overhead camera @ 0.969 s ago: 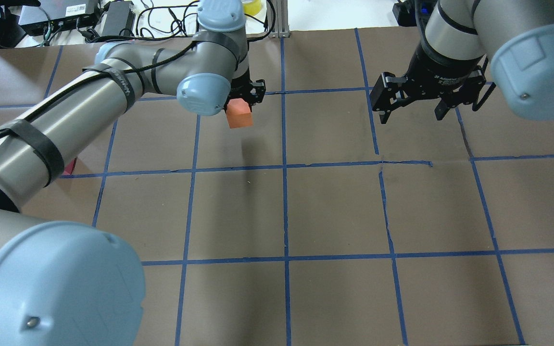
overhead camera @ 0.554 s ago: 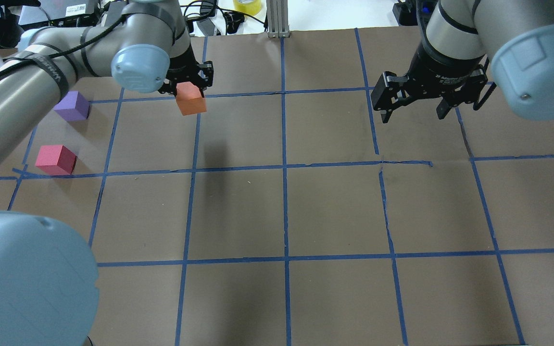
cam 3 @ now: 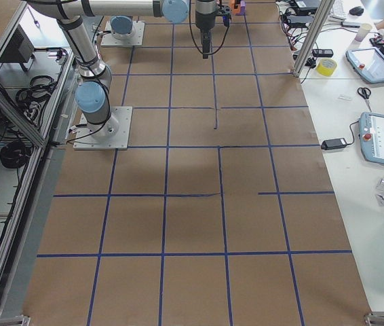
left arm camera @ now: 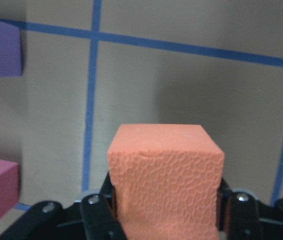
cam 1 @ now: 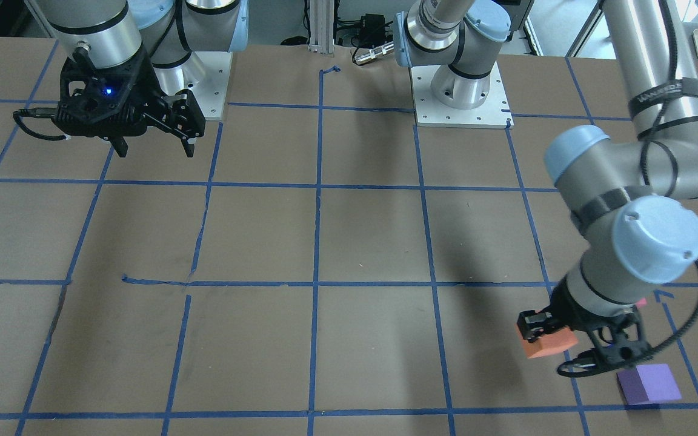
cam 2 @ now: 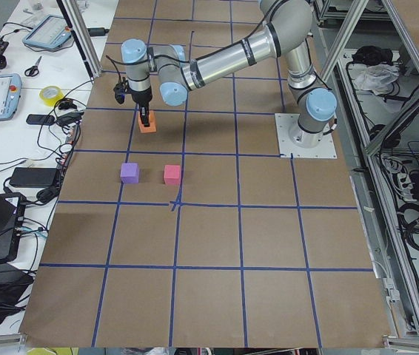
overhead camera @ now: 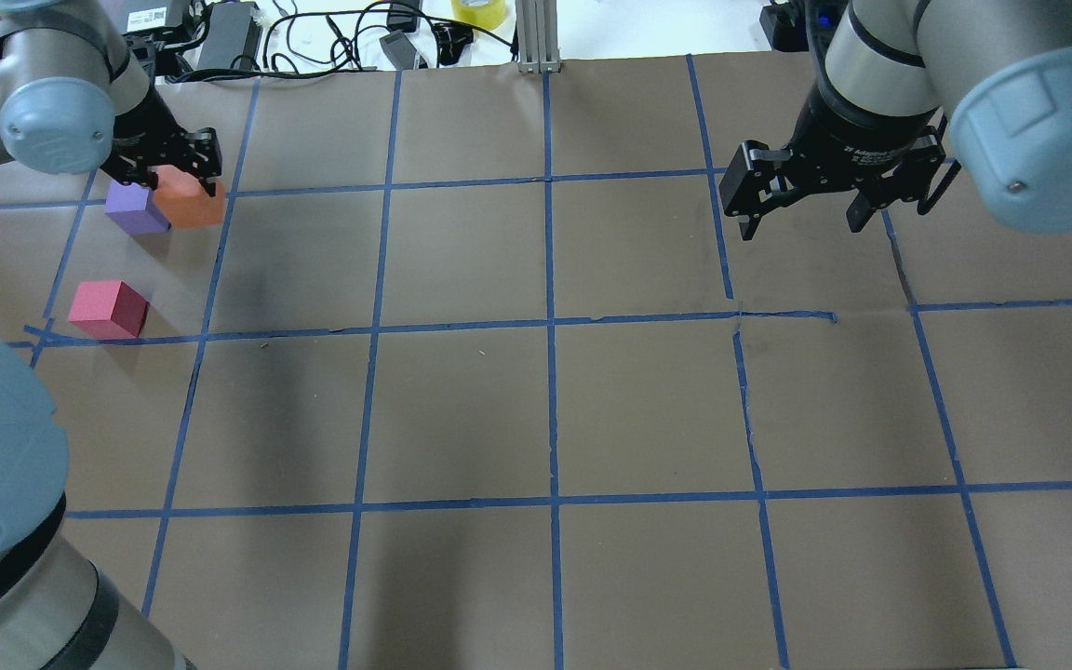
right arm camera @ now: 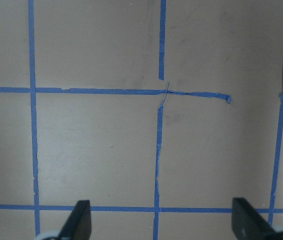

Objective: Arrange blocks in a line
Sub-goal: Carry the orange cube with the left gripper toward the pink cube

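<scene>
"So why is the left claw [overhead camera: 173, 173] clamped on the orange block [overhead camera: 194, 208]?"

"To bring it to the other two, I'd say. It looks raised off the table [overhead camera: 648, 400], just to one side of the purple block [overhead camera: 134, 209], with the pink block [overhead camera: 106, 309] nearer the robot."

"And the line?"

"Purple and pink make a pair with a gap between them. Orange needs setting down in their row, not beside it."

"The right claw [overhead camera: 798, 226]?"

"Spread wide, empty, hanging well apart, probably to stay out of the way."
</scene>
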Robot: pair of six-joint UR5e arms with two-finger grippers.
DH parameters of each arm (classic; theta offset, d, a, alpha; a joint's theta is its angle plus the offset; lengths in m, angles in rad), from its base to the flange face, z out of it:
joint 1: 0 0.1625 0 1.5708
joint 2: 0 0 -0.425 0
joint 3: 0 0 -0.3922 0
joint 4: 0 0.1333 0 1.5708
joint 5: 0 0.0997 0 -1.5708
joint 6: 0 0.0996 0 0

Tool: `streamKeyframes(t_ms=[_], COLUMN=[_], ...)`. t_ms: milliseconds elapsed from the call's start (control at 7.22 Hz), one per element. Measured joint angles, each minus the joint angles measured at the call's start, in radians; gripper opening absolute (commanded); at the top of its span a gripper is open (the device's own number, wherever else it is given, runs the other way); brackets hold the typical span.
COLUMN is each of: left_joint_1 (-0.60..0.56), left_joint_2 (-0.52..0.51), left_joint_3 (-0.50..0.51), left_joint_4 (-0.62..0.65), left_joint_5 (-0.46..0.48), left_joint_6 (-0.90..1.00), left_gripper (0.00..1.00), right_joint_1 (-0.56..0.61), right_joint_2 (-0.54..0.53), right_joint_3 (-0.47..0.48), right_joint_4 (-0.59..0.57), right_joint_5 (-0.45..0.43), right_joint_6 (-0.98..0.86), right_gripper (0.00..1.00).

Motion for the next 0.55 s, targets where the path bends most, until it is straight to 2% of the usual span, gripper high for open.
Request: streamKeyframes(t_ms=[554], left_joint_1=[0.136], left_joint_2=[-0.063], left_joint_3=[0.023], left_joint_4=[0.035], left_joint_5=[-0.007], left_joint_6=[0.2], left_gripper=[0.0], right_joint_1=[0.0], right_joint_2=[0.001], right_joint_3=[0.0], right_joint_4=[-0.004], right_joint_5=[0.0], right_joint_6=[0.0], right_gripper=[1.0])
